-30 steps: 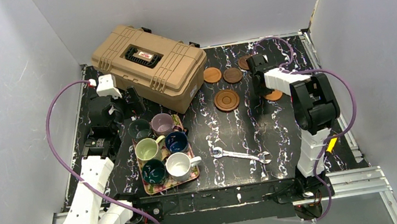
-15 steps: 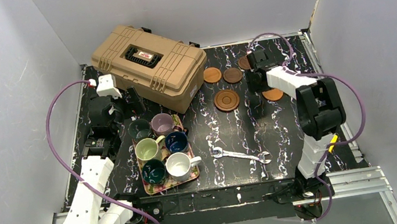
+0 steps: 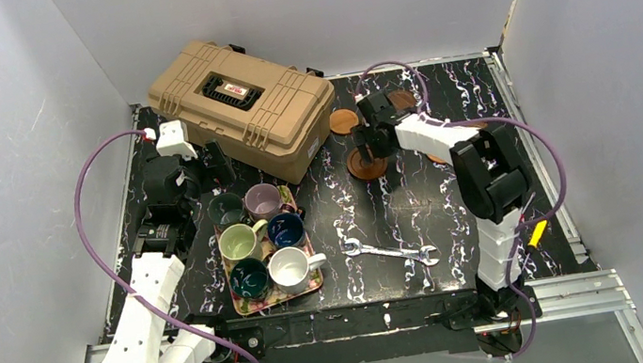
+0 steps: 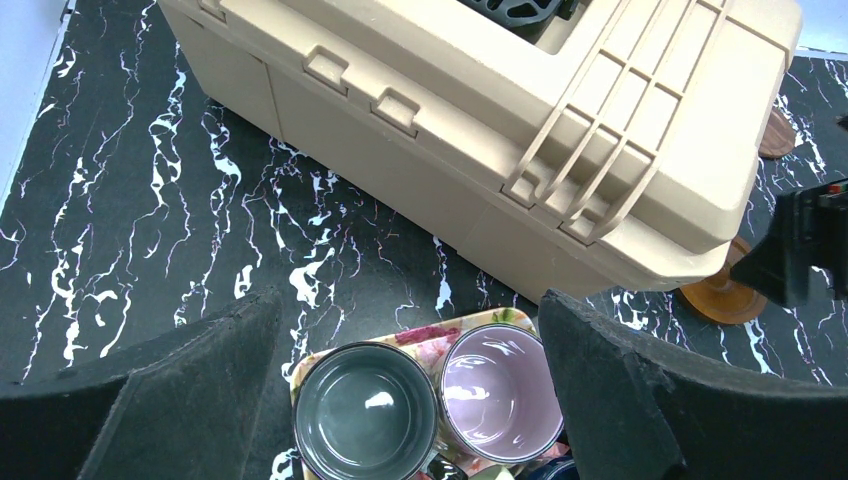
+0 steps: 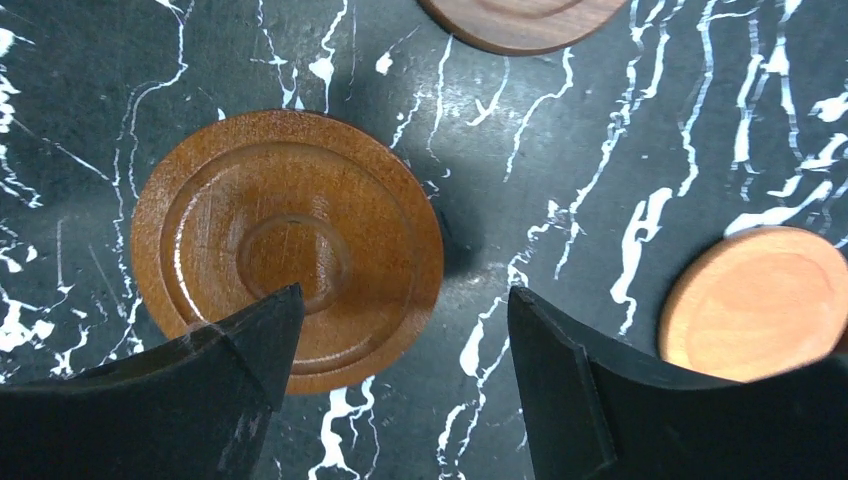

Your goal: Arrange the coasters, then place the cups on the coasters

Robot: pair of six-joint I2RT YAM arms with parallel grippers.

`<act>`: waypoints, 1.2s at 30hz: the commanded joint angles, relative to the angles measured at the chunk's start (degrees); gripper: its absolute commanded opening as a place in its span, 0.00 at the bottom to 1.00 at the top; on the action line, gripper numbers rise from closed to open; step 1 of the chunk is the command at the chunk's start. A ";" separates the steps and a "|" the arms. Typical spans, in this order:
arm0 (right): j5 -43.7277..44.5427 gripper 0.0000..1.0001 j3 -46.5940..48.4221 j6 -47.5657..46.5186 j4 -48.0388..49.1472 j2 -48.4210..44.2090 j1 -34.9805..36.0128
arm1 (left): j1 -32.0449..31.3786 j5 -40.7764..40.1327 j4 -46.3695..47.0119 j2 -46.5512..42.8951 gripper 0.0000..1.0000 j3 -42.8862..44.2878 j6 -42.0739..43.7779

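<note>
My right gripper (image 3: 367, 142) hangs open over a large rimmed orange-brown coaster (image 5: 287, 250), its left fingertip (image 5: 250, 340) overlapping the disc's near edge; nothing is held. A flat orange coaster (image 5: 760, 300) lies to the right and a dark brown one (image 5: 520, 20) beyond. In the top view another flat coaster (image 3: 343, 121) sits by the toolbox. Several cups stand on the floral tray (image 3: 314, 287): dark green (image 4: 367, 410), mauve (image 4: 500, 392), yellow-green (image 3: 241, 242), navy (image 3: 286, 229), teal (image 3: 249, 277), white (image 3: 290, 267). My left gripper (image 4: 407, 310) is open above the dark green and mauve cups.
A tan toolbox (image 3: 240, 103) sits at the back left, close to the tray and coasters. A steel wrench (image 3: 389, 251) lies on the black marbled table near the front middle. Grey walls enclose the table on three sides.
The right arm swung left from the flat coaster at the right to over the rimmed coaster, and its jaws opened wide. The left arm stayed still.
</note>
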 commanded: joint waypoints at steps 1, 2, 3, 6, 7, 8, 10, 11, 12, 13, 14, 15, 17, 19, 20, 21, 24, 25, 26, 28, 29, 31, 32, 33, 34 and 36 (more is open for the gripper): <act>0.86 0.83 4.25 1.02 0.19 3.31 0.93 | -0.40 -0.59 -0.48 -0.91 0.98 1.43 0.60; 1.28 0.83 4.44 1.23 0.06 3.91 0.96 | -0.43 -0.60 -0.47 -0.86 0.98 1.43 0.64; 1.81 0.83 4.57 1.43 -0.09 4.36 0.91 | -0.43 -0.56 -0.48 -0.86 0.98 1.43 0.61; 3.78 0.83 4.22 1.91 -1.06 4.97 0.96 | -0.43 -0.59 -0.48 -0.90 0.98 1.48 0.65; 4.81 0.83 3.73 2.08 -1.23 4.76 0.97 | -0.43 -0.60 -0.48 -0.80 0.98 1.51 0.65; 5.86 0.83 3.22 2.08 -1.39 4.49 0.84 | -0.39 -0.56 -0.48 -0.73 0.98 1.52 0.66; 7.64 0.82 1.94 2.26 -1.69 3.76 0.64 | -0.43 -0.50 -0.48 -0.70 0.98 1.52 0.67; 8.23 0.82 1.14 2.35 -1.68 3.20 0.46 | -0.43 -0.47 -0.48 -0.68 0.98 1.52 0.61; 8.71 0.81 0.22 2.49 -1.66 2.64 0.12 | -0.43 -0.49 -0.48 -0.68 0.98 1.52 0.64; 8.96 0.81 -0.67 2.66 -1.67 2.18 -0.32 | -0.50 -0.51 -0.48 -0.69 0.98 1.52 0.66; 9.36 0.80 -1.45 2.79 -1.73 1.52 -0.80 | -0.52 -0.55 -0.48 -0.68 0.98 1.52 0.69; 9.54 0.80 -2.28 2.93 -1.73 0.86 -1.28 | -0.52 -0.54 -0.48 -0.68 0.98 1.52 0.71; 9.86 0.79 -3.88 3.07 -1.38 -0.63 -2.39 | -0.52 -0.57 -0.56 -0.68 0.98 1.52 0.63; 9.98 0.79 -5.15 3.06 -0.95 -1.84 -3.58 | -0.60 -0.47 -0.57 -0.68 0.98 1.54 0.64; 10.02 0.79 -5.53 3.07 -0.87 -2.25 -4.21 | -0.61 -0.51 -0.57 -0.72 0.98 1.51 0.62; 10.11 0.79 -5.81 3.03 -0.84 -2.61 -4.85 | -0.61 -0.45 -0.57 -0.68 0.98 1.52 0.61; 10.46 0.78 -6.24 2.93 -0.77 -3.17 -6.38 | -0.61 -0.60 -0.61 -0.68 0.98 1.52 0.64; 10.56 0.78 -6.25 2.78 -0.70 -3.32 -6.73 | -0.61 -0.56 -0.62 -0.68 0.98 1.52 0.69; 10.67 0.78 -6.20 2.66 -0.56 -3.41 -7.03 | -0.61 -0.55 -0.62 -0.68 0.98 1.56 0.70; 11.00 0.77 -6.03 2.40 -0.58 -3.35 -7.61 | -0.65 -0.60 -0.65 -0.60 0.98 1.52 0.70; 11.22 0.77 -5.95 2.39 -0.50 -3.28 -7.76 | -0.61 -0.58 -0.65 -0.61 0.98 1.52 0.70; 11.82 0.77 -5.77 2.22 -0.49 -3.03 -8.15 | -0.66 -0.60 -0.66 -0.63 0.98 1.52 0.72; 12.12 0.77 -5.71 2.12 -0.43 -2.95 -8.41 | -0.63 -0.68 -0.65 -0.64 0.98 1.56 0.73; 12.29 0.77 -5.68 2.04 -0.45 -2.97 -8.67 | -0.62 -0.69 -0.65 -0.59 0.98 1.54 0.69; 12.38 0.77 -5.72 1.99 -0.31 -2.86 -8.91 | -0.68 -0.69 -0.69 -0.62 0.98 1.51 0.72; 12.11 0.77 -5.72 1.99 -0.06 -2.82 -9.37 | -0.64 -0.69 -0.65 -0.59 0.98 1.57 0.76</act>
